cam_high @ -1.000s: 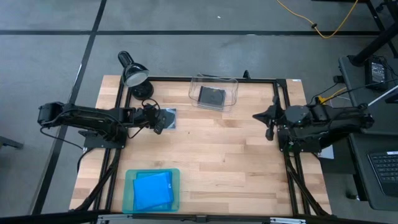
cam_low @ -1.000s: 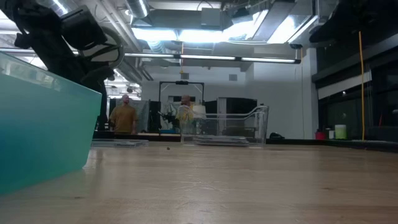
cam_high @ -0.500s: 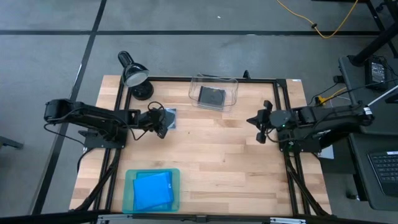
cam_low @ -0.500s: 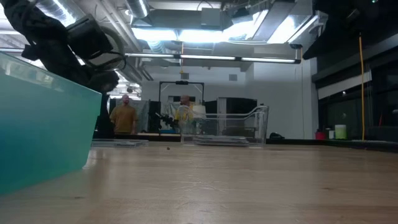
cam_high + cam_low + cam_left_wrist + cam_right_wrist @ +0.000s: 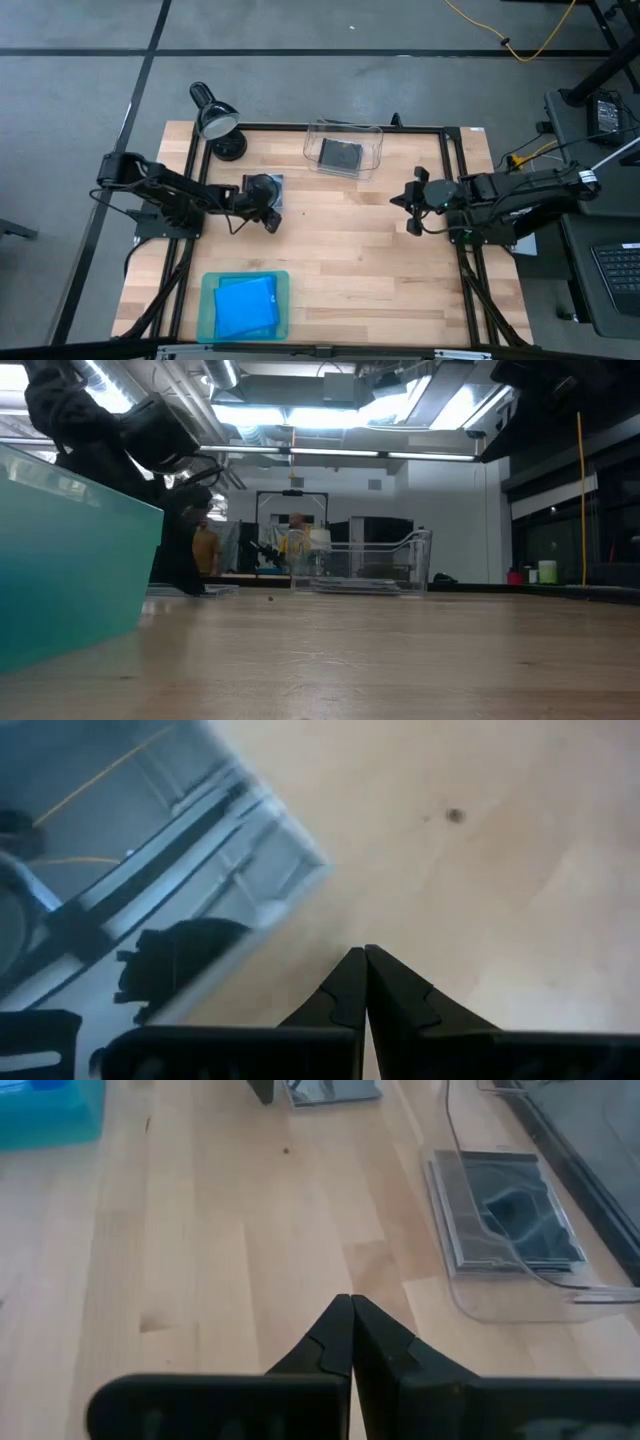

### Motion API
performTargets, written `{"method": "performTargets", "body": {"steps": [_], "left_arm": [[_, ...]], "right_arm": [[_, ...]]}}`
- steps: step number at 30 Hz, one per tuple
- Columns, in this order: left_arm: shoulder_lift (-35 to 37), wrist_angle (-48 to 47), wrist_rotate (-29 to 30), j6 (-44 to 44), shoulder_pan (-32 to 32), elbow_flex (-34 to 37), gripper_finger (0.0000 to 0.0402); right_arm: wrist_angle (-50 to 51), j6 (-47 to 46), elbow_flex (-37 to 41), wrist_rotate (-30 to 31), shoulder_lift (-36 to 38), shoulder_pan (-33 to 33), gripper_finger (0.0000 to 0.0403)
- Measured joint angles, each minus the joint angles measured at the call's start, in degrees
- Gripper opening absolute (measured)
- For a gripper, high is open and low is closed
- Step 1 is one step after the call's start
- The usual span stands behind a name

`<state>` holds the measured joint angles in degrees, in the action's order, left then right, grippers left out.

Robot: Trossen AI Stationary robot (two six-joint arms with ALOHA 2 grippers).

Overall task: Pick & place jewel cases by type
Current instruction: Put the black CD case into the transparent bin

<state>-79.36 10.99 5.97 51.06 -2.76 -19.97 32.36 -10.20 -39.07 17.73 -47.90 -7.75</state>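
My left gripper sits left of centre in the overhead frame, its dark fingers pressed tip to tip with nothing between them, right over the small square dark grey jewel case that lies on the pale wooden table. My right gripper hangs at centre right above bare wood — its fingers are also closed together and empty. More dark square jewel cases rest inside the clear plastic bin at the upper middle of the overhead frame. The bright blue rectangular jewel cases lie stacked in the teal-green shallow tray at the lower left — well apart from both grippers.
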Motion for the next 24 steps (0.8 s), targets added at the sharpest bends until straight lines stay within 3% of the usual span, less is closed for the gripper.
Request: {"method": "performTargets", "body": {"steps": [6,12,18,24], "left_arm": [[2.33,-0.68,-1.02,-7.58,2.25,-6.89,0.0002],[3.0,-20.91,4.51,-11.62,-0.23,-12.39,0.0002],[3.0,-30.62,7.78,-12.87,-4.66,-11.95,0.0001],[3.0,-30.38,7.73,-11.15,-8.97,-9.35,0.0001]], "right_arm": [[-0.05,0.09,0.0,-1.49,0.0,0.0,0.0007],[-0.86,0.24,0.0,-1.46,0.0,0.0,0.0007],[-1.36,0.16,0.0,-1.46,0.0,0.0,0.0007],[-1.33,-0.11,0.0,-1.48,0.0,0.0,0.0007]]}}
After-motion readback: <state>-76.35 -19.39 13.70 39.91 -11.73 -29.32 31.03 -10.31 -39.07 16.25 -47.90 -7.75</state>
